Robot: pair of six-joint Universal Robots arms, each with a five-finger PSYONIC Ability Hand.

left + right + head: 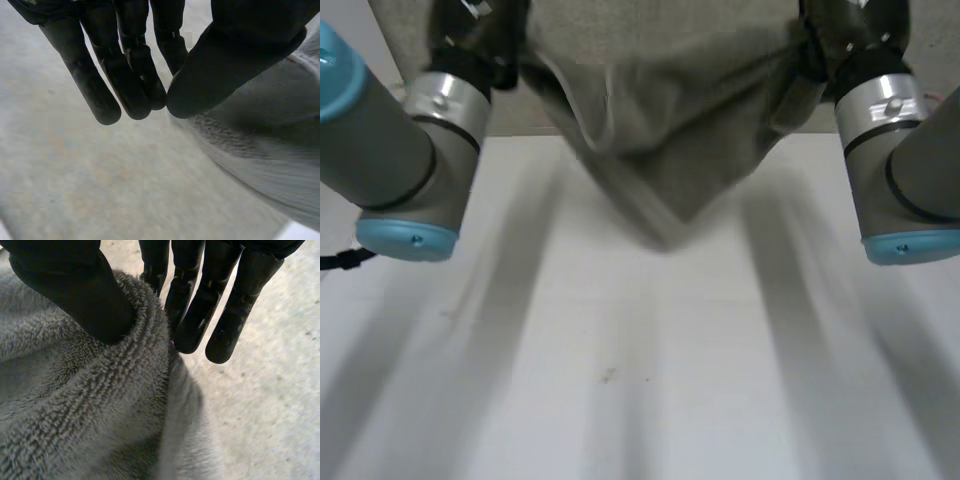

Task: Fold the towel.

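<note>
The grey-green towel (660,110) hangs in the air above the white table (620,380), stretched between my two hands, and its lowest corner dangles over the table's far middle. My left hand (470,35) holds its upper left part. In the left wrist view that hand (235,55) has its thumb pressed to its fingers (130,75), and the towel (260,145) comes out from under the thumb. My right hand (840,30) holds the upper right part. In the right wrist view that hand (70,285) pinches the thick hem of the towel (90,410) between thumb and fingers (200,315).
Both forearms reach in from the sides, the left arm (410,150) and the right arm (900,150). The bare tabletop (75,175) lies below the hands, with a small dark speck (608,376) near its middle.
</note>
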